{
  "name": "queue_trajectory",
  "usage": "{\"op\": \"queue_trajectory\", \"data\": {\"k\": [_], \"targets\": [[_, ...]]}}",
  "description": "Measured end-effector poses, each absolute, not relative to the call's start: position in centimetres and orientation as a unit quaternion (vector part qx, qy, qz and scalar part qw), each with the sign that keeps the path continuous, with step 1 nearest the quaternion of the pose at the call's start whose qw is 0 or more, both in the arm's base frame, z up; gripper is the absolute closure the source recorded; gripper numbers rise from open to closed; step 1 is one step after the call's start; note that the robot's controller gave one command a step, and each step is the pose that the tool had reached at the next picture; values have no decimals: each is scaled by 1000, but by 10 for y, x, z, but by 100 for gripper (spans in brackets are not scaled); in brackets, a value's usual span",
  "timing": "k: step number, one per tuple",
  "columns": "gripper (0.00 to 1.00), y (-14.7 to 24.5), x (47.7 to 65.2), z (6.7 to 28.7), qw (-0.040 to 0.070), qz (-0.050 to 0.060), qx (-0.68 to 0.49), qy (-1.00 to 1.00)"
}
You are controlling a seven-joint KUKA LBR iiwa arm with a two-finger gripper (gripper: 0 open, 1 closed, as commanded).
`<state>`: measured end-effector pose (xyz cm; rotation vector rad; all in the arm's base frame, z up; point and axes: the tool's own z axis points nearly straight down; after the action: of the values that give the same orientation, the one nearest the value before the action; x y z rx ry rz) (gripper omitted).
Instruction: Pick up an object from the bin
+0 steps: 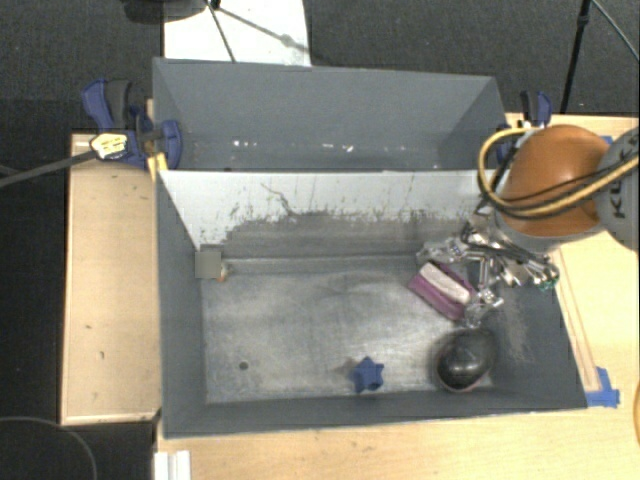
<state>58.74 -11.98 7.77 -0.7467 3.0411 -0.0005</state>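
My gripper (488, 273) is low at the right side of the bin, under the arm's orange cover. A purple block with a pale top (440, 288) lies tilted right beside it on its left, touching or nearly touching the metal of the gripper. Whether the block is held I cannot tell. Just below the gripper, near the bin's front wall, rests a dark grey rounded lump (465, 360).
A small blue star-shaped piece (367, 375) lies at the front middle of the bin. A little grey cube (209, 264) sits at the far left against the back slope. The arm and its cables come in over the right rim.
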Motion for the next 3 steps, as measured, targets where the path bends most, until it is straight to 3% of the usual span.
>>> {"op": "queue_trajectory", "data": {"k": [1, 2, 3], "targets": [[0, -105, 577, 75, 2, 0, -407, 913], [100, -102, 577, 75, 2, 4, -405, 915], [100, -93, 589, 72, 1, 2, -569, 822]]}}
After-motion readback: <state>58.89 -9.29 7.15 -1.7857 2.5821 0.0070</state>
